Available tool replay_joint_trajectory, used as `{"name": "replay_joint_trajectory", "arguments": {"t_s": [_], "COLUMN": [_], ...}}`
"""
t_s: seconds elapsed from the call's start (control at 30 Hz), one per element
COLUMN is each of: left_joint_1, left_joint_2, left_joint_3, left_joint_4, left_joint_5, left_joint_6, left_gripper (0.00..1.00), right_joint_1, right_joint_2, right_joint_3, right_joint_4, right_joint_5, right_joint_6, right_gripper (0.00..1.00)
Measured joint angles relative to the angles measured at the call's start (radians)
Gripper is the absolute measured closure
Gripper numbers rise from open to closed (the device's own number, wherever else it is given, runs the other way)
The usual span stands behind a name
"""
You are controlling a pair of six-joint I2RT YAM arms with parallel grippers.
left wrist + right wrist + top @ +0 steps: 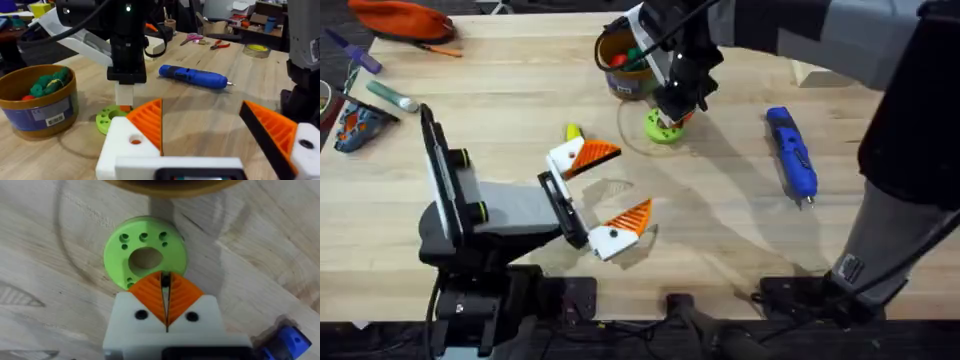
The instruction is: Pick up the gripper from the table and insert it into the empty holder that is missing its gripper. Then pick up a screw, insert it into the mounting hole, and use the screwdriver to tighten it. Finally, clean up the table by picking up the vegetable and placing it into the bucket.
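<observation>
Hovering tool: the right gripper (674, 118), white blocks with orange ribbed pads, hangs point-down over the near edge of the green ring-shaped plastic disc (663, 128); its pads are pressed together, and a small dark thing sits pinched at their tips in the right wrist view, too small to name.
Green disc: it lies flat on the pale wooden table (720, 215), just near of the bucket; small holes ring its middle opening (145, 258).
Left gripper (596, 199): it lies low over the table's near left part with its two white triangular plastic jaw blocks spread wide apart, nothing between them.
Holder (564, 160): the farther white block of that left tool; both blocks carry an orange ribbed wedge-shaped plastic finger (594, 154), so each mount looks filled.
Screwdriver: the blue pen-shaped electric screwdriver (791, 155) lies flat to the right, well apart from both tools, its thin metal tip toward the near edge.
Vegetable: the small yellow oval toy vegetable (573, 132) lies just far of the holder block, partly hidden behind it.
Bucket: the short round ochre-yellow tub (37, 99) with a dark band stands at the far middle, behind the right arm, toy red and green pieces inside.
Far left corner: an orange pouch (402, 19) rests there.
</observation>
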Motion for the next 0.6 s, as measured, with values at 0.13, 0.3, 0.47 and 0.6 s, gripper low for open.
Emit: {"name": "replay_joint_trajectory", "arguments": {"t_s": [0.13, 0.3, 0.47, 0.6], "left_joint_1": [0.0, 0.0, 0.0, 0.0], "left_joint_2": [0.0, 0.0, 0.0, 0.0], "left_joint_3": [0.0, 0.0, 0.0, 0.0], "left_joint_4": [0.0, 0.0, 0.0, 0.0], "left_joint_5": [0.0, 0.0, 0.0, 0.0], "left_joint_6": [0.0, 0.0, 0.0, 0.0], "left_gripper": [0.016, 0.015, 0.016, 0.015], "right_joint_1": [0.0, 0.0, 0.0, 0.0], "right_joint_2": [0.0, 0.0, 0.0, 0.0], "right_joint_3": [0.0, 0.0, 0.005, 0.016], "right_joint_4": [-0.001, -0.007, -0.015, -0.027], "right_joint_5": [0.003, 0.006, 0.007, 0.007], "right_joint_6": [0.0, 0.0, 0.0, 0.0], "right_gripper": [0.995, 0.995, 0.995, 0.995]}}
